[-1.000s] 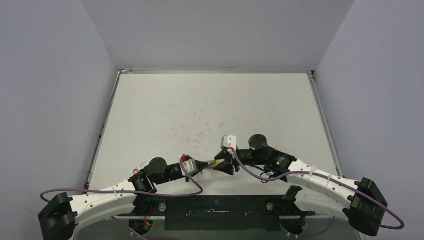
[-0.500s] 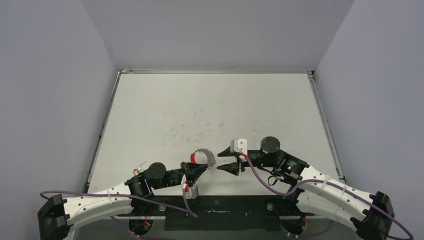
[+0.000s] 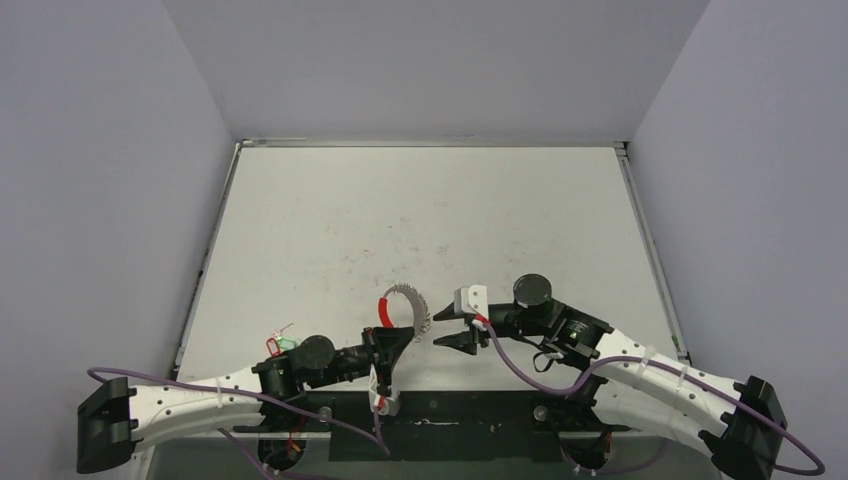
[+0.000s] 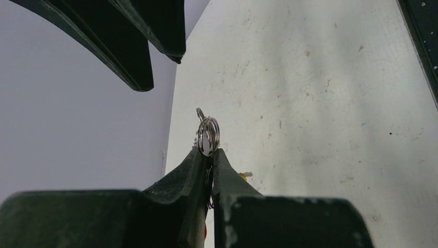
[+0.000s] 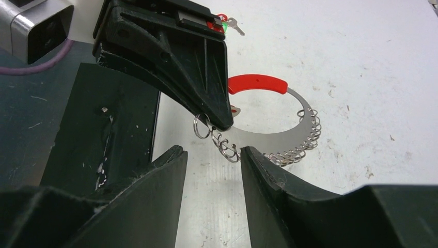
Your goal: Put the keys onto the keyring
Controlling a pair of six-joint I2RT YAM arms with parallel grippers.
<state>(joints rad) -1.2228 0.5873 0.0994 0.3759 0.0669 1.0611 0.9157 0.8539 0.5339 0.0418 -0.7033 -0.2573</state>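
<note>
Top external: white table (image 3: 430,220), possibly stained; grey walls (image 3: 100,150).

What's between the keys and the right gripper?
In the top view, the left gripper, shut on the keyring, sits between the keys and the right gripper.

We see a silver keyring (image 5: 268,138), red along part of its rim, keys (image 5: 227,23) tagged red and green, and a white, speckled table (image 3: 420,210).
</note>
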